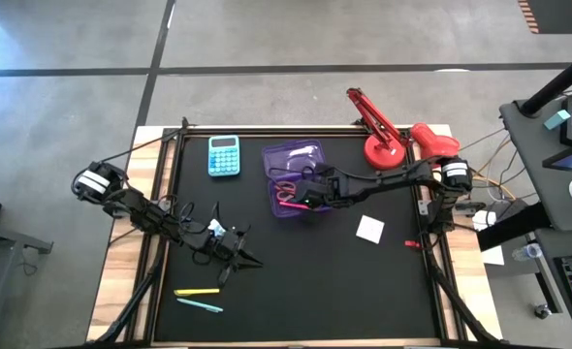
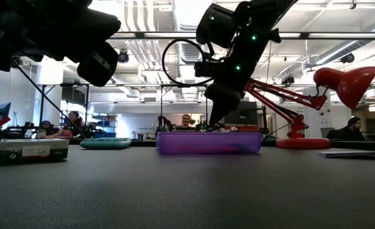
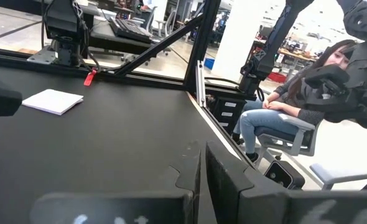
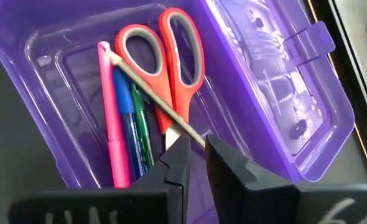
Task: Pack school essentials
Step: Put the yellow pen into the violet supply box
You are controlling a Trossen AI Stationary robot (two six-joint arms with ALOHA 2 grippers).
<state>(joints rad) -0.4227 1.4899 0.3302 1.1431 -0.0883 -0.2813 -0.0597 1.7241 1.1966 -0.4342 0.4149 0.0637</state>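
Observation:
An open purple box [image 1: 296,184] stands mid-table and holds red-handled scissors [image 4: 171,74] and pink [image 4: 112,124], blue [image 4: 124,118] and green [image 4: 140,124] pens. A thin tan pencil [image 4: 152,93] slants across them, its far tip on the pink pen's end. My right gripper [image 4: 198,146] reaches down into the box, narrowly open, with the pencil's near end in the gap. My left gripper [image 1: 245,258] hovers shut at the near left. A yellow pen [image 1: 197,291] and a teal pen [image 1: 201,306] lie flat near the front edge, and a white square [image 1: 370,229] lies right of centre. My right gripper comes slanting down from the table's right, its fingers on either side of the pencil's near end [image 4: 196,135]. I cannot tell whether either finger touches it. The pencil's far tip [image 4: 107,52] rests on the things in the box.
A light-blue calculator [image 1: 224,155] lies left of the box and a red desk lamp [image 1: 393,141] stands behind it at the right. A green-and-white packet [image 2: 33,150] sits at the left in the low view. A small red piece [image 1: 412,244] lies by the right edge.

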